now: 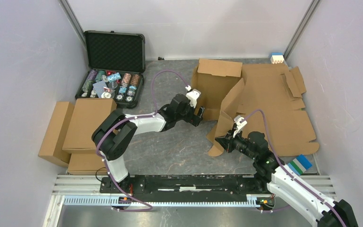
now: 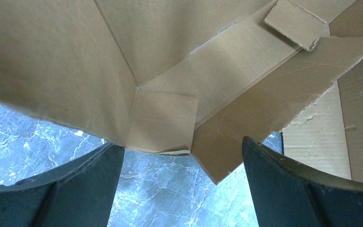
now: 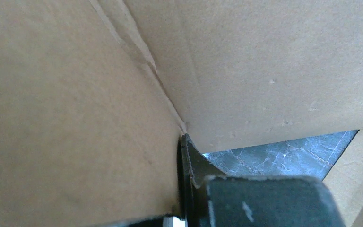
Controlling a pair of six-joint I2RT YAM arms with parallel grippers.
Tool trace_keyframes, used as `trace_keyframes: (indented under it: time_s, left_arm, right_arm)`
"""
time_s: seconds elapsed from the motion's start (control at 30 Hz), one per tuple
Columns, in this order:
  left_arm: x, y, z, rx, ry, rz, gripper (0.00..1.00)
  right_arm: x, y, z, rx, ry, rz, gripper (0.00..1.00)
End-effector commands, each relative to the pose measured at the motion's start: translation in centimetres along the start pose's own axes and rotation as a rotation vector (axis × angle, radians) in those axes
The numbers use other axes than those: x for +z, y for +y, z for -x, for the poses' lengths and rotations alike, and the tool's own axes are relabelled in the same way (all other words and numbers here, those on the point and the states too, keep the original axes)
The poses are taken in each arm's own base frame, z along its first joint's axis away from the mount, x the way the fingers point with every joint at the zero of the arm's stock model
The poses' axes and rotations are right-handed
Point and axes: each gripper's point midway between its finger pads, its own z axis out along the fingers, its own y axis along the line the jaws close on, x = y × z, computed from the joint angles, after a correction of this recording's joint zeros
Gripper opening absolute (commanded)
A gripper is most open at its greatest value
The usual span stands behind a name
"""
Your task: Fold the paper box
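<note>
Grey marbled worktop (image 1: pixel 179 151) with the partly raised paper box (image 1: pixel 264 109) just ahead of both arms: the right gripper (image 1: pixel 223 142) clamps a lifted side flap (image 1: pixel 229 109), seemingly to prop it upright, while the left gripper (image 1: pixel 199 115), jaws wide apart, faces a corner tab (image 2: pixel 163 120).

paper box (image 2: pixel 160 52): matt brown corrugated cardboard, ragged cut edges
table (image 2: pixel 170 198) under left gripper (image 2: pixel 183 151): we see smooth grey marble-look
fingers (image 2: pixel 283 189): matt black, plastic we think
</note>
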Motion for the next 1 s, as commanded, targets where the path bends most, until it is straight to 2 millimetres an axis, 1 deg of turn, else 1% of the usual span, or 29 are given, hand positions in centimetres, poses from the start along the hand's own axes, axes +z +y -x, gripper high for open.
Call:
trace_keyframes:
  time_s: [0.0, 0.13, 0.2, 0.33, 0.43, 0.53, 0.67, 0.7, 0.8, 0.87, 0.97]
  left_arm:
    - [-0.7, -1.5, -3.5, 0.081, 0.116, -0.012, 1.0]
    - [-0.5, -1.5, -4.1, 0.079, 0.146, 0.003, 1.0]
    - [-0.3, -1.6, -4.2, 0.076, 0.151, 0.002, 0.97]
    - [-0.2, -1.9, -4.2, 0.071, 0.15, -0.012, 0.95]
    - [-0.3, -2.4, -4.1, 0.08, 0.143, -0.045, 0.95]
    - [-0.4, -3.0, -3.5, 0.094, 0.119, -0.087, 1.0]
    - [-0.2, -3.5, -1.8, 0.078, 0.053, -0.147, 1.0]
    - [-0.2, -3.3, -1.4, 0.068, 0.037, -0.141, 1.0]
    - [-0.3, -2.4, -1.0, 0.042, 0.025, -0.136, 1.0]
    - [-0.9, -2.5, -1.3, 0.043, 0.038, -0.155, 1.0]
    - [-2.4, -2.6, -2.7, 0.07, 0.111, -0.165, 1.0]
  right_arm:
    - [-0.1, 0.5, 0.7, 0.001, 0.002, 0.013, 0.06]
    - [-0.3, 0.0, 0.5, -0.002, 0.013, -0.018, 0.07]
    - [-0.5, -0.2, 0.5, -0.005, 0.011, -0.032, 0.07]
    - [-0.7, -0.4, 0.4, -0.014, 0.015, -0.045, 0.07]
    - [-0.7, -0.4, 0.3, -0.013, 0.02, -0.045, 0.07]
    - [-0.7, -0.3, 0.4, -0.011, 0.018, -0.039, 0.07]
    - [-0.6, -0.1, 0.6, -0.013, 0.017, -0.028, 0.07]
    - [-0.6, -0.1, 0.6, -0.015, 0.02, -0.026, 0.07]
    - [-0.7, -0.2, 0.6, -0.019, 0.022, -0.031, 0.07]
    - [-0.7, -0.2, 0.7, -0.022, 0.02, -0.036, 0.07]
    - [-0.7, -0.3, 0.7, -0.025, 0.02, -0.042, 0.07]
